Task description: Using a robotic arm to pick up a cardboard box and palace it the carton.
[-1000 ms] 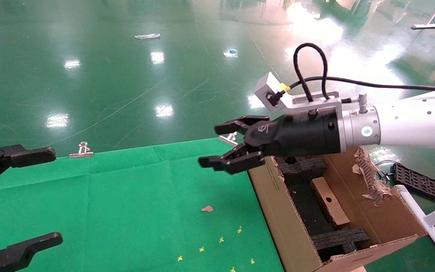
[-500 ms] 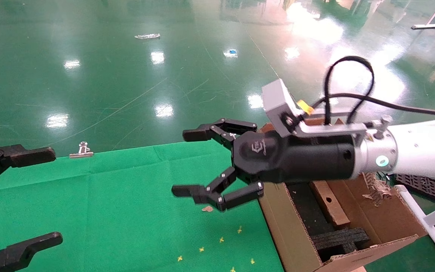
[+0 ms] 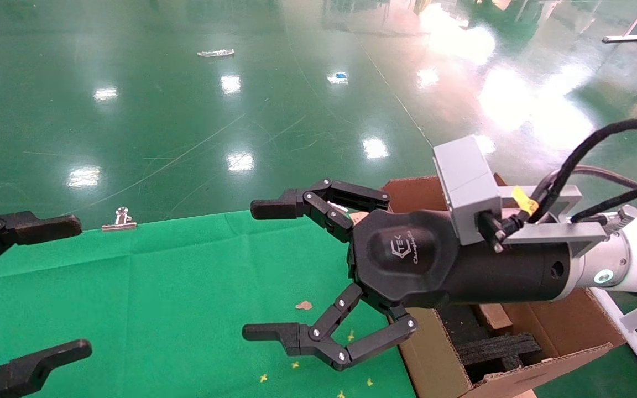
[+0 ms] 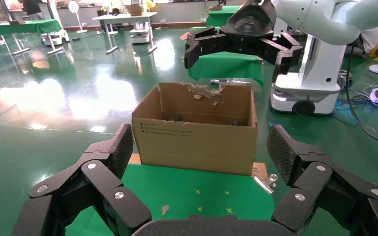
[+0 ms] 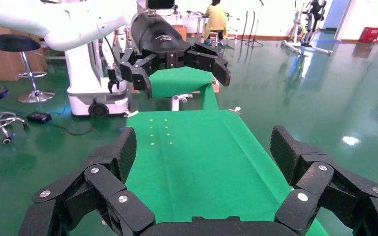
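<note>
Head view: the right hand (image 3: 296,271) now fills the lower centre of the frame, black fingers spread wide and holding nothing. A second ago it sat lower in the air and further right, over the near wall of the carton (image 3: 429,354), with its fingers much closer together; since then the robotic arm (image 3: 633,265) has swung out across the green table (image 3: 158,293) and the fingers have splayed. The cardboard box (image 3: 492,316) lies inside the carton at the lower right, mostly hidden behind the black wrist, with only a brown end showing between the foam blocks (image 3: 495,348). So the placement looks done, and the arm appears to be retreating. The left hand (image 3: 25,287) at the left edge is open wide and has not shifted across the three moments.

Left wrist view: the left hand's (image 4: 197,162) ribbed pads frame the lower corners, well apart and with nothing between them. The carton (image 4: 197,140) stands in the middle of the frame on the far end of the table (image 4: 192,191), torn flap at its back; its inside is not visible from here, so the box cannot be confirmed. The right hand (image 4: 241,46) hangs above it at the top, spread.

Right wrist view: the right hand's (image 5: 202,167) fingers span the lower frame, wide and empty, looking down the length of the bare green cloth. The left hand (image 5: 177,66) hovers open in the upper centre. Neither the carton nor the box shows here.
</note>
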{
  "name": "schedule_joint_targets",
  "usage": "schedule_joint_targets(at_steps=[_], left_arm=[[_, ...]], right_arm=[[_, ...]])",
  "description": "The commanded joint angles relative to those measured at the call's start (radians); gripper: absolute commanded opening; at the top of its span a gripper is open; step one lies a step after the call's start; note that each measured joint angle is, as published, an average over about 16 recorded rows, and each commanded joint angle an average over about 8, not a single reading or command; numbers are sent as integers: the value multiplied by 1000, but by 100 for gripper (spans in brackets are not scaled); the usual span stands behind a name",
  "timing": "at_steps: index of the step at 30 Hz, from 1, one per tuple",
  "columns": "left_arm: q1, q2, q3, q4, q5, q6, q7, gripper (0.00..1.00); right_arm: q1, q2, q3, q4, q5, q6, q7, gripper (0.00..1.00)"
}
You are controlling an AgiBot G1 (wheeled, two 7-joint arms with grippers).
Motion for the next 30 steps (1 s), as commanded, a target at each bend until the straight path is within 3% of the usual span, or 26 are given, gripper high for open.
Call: schedule_joint_targets(at_steps=[1, 30], left_arm=[[0, 0, 0, 0, 0, 0, 0, 100], [0, 0, 0, 0, 0, 0, 0, 100]], right_arm=[[-9, 0, 10, 6, 5, -3, -2, 100], [23, 0, -26, -15, -11, 6, 7, 100]])
